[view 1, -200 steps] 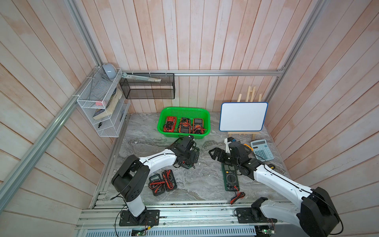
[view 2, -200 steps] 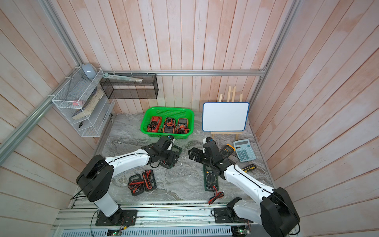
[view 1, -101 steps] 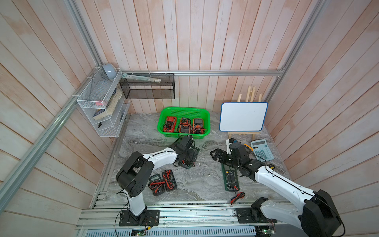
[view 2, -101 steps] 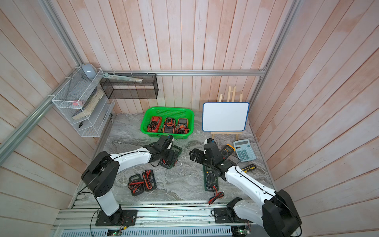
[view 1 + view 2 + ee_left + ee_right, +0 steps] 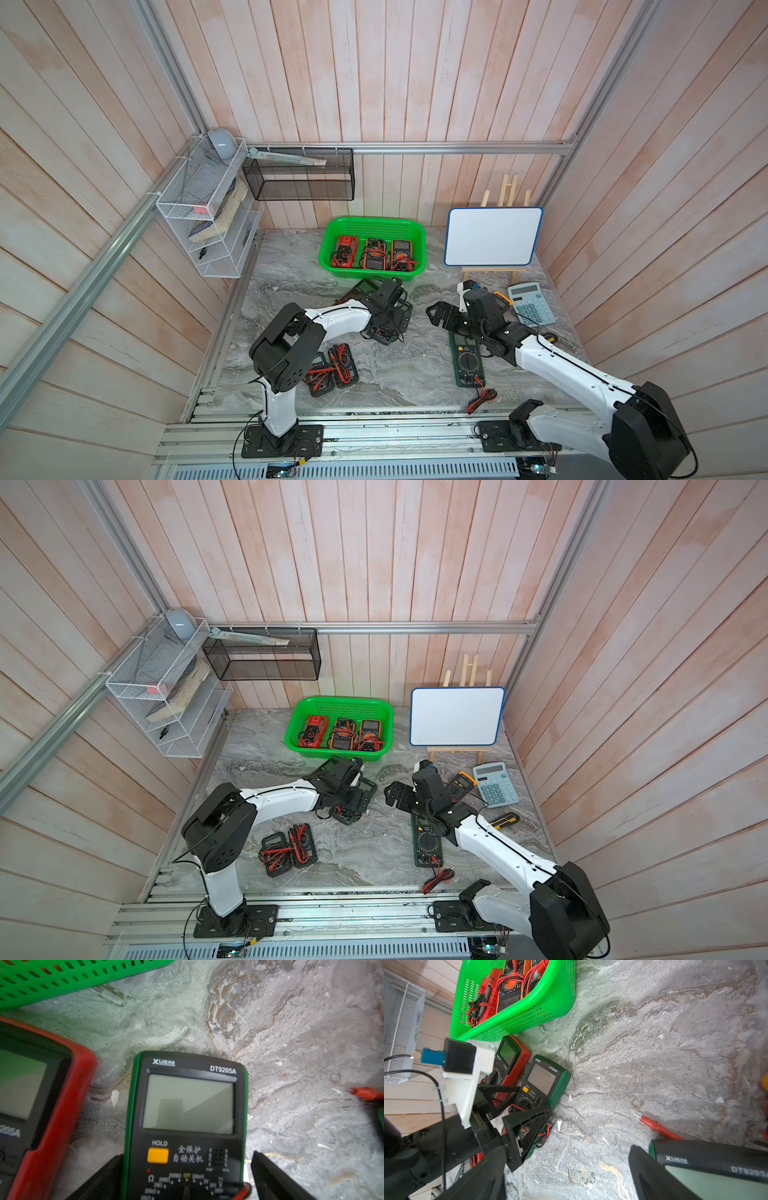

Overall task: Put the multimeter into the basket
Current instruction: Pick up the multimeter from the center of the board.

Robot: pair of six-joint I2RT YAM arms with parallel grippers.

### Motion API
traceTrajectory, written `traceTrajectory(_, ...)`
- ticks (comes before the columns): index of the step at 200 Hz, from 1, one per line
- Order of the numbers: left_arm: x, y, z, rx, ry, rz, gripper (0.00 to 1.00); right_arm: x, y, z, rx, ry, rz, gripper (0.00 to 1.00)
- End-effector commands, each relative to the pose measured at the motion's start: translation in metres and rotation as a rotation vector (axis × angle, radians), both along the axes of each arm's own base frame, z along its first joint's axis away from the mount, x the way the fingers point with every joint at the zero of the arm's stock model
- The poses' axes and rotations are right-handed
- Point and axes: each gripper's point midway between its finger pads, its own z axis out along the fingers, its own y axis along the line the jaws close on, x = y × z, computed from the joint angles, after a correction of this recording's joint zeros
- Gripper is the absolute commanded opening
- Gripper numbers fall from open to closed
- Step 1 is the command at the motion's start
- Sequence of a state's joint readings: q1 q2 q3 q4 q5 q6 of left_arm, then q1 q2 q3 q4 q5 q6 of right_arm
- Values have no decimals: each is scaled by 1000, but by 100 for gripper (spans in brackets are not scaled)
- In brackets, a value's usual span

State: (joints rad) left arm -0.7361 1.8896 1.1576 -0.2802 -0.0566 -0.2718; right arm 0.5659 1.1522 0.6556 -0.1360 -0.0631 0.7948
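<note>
The green basket [image 5: 373, 224] stands at the back of the table with three multimeters in it. In front of it lies a green multimeter [image 5: 187, 1105] next to a red one [image 5: 41, 1095]. My left gripper [image 5: 188, 1155] is open and straddles the green multimeter's lower half, one finger on each side, with a gap at one side. In a top view the left gripper [image 5: 392, 318] covers most of that meter. My right gripper [image 5: 442, 318] is open and holds nothing, low over bare table beside another green multimeter [image 5: 467, 361].
Two black multimeters [image 5: 330, 370] with red leads lie near the left arm's base. A yellow multimeter [image 5: 503, 297], a calculator [image 5: 532, 305] and a whiteboard on an easel [image 5: 492, 237] stand at the right. A loose red probe [image 5: 654, 1125] lies by the right gripper.
The left arm's elbow has swung to the right and its gripper has edged a little over the green multimeter. The right gripper has barely shifted. Both stay open.
</note>
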Motion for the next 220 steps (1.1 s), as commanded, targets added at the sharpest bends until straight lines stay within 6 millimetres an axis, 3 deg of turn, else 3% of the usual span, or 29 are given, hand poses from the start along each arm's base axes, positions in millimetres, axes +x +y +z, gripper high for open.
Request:
traceTrajectory(1,-2,5,-16,79,23,-5,100,8,-3,8,2,-19,4,98)
traceTrajectory(73,-6,16,-40,201,29,-25,100,19,-6,9,41,-20,23,98)
traceTrajectory(91,-9,16,-45,200,44,-29,87,18,-7,12,46,-25,28,98)
traceTrajectory(110,-14,11,-41,174,56,-42,59,17,-5,19,60,-38,38,98)
traceTrajectory(125,-16,4,-28,132,52,-53,27,17,-4,25,70,-46,47,98)
traceTrajectory(144,-17,-5,-5,61,41,-52,0,18,0,34,90,-62,63,98)
traceTrajectory(186,-6,-20,60,-81,-36,-21,0,23,10,57,138,-105,93,98)
traceTrajectory(220,15,-13,106,-181,-103,56,0,27,17,73,186,-132,113,98)
